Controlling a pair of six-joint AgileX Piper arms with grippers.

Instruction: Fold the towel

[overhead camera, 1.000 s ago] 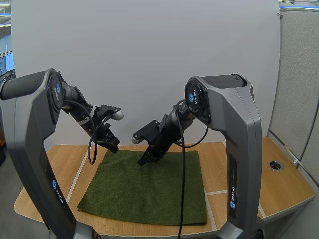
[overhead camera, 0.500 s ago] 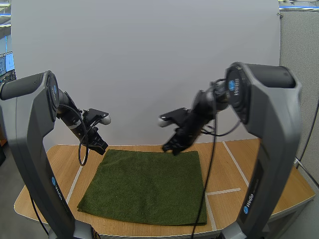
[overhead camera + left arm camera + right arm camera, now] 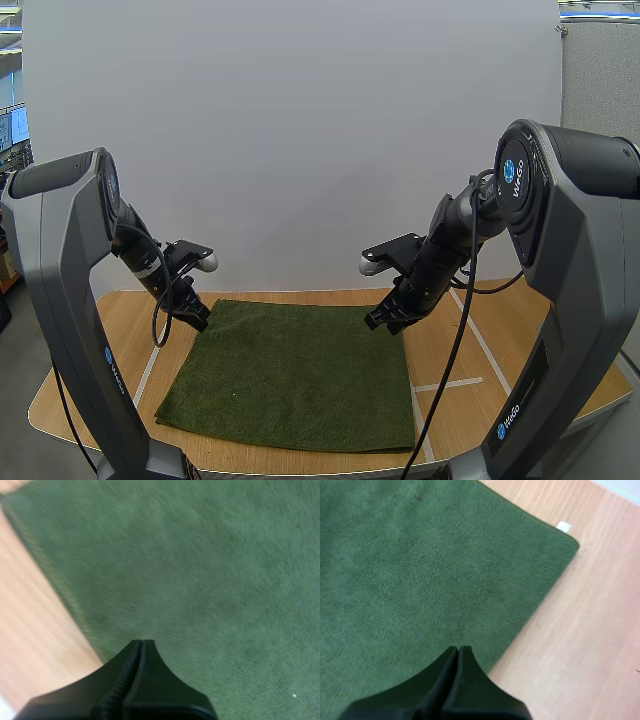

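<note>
Hovering over the towel, we have the left hand near its far-left corner, the right hand near its far-right, both closed and empty.

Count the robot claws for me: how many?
2. The left claw is by the towel's far left corner, the right claw by its far right corner, both shut.

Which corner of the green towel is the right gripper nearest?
The far right corner of the green towel, where the right gripper hovers; the left gripper is at the far left one.
</note>
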